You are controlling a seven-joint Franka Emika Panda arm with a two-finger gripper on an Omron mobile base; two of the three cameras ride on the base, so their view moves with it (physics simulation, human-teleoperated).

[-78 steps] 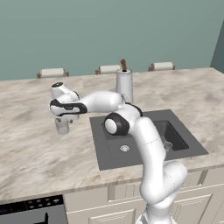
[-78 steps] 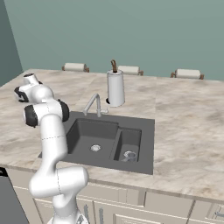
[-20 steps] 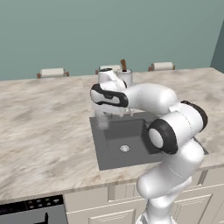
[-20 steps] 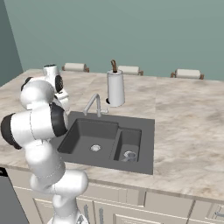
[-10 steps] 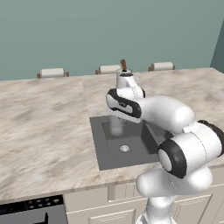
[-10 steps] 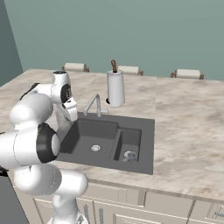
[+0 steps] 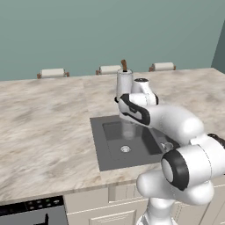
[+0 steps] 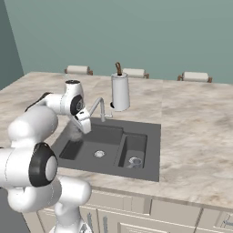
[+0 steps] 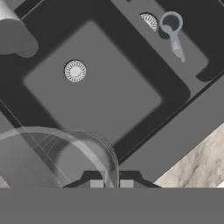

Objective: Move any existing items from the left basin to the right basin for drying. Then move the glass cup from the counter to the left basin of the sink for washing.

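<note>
I have the small clear greyish tumbler (image 9: 57, 159) pinched by its rim in my two-finger gripper (image 9: 111, 183), the finger tips closed on the glass wall, and it hangs above the near edge of the wide squarish dark grey left basin (image 9: 94, 94) of the two-hollow sink (image 8: 152, 150). In the right base view the cup shows as a faint pale shape under my hand, over that basin's left side. The small low round grey object (image 9: 170, 22) already lies in the narrow right basin (image 9: 188, 52), beside its drain (so I judge the first half of the task done).

To finish well, I should carry the cup further over the basin floor, away from the sink's rim and the round silver drain (image 9: 75, 71). I should then lower it straight and upright until its base nearly touches, and only then open. The slim silver tap (image 8: 99, 108) and the tall steel canister with a brown stick (image 8: 120, 91) stand behind the sink, so I should keep my wrist low and forward of them.

I can read no brand, label or writing anywhere.
</note>
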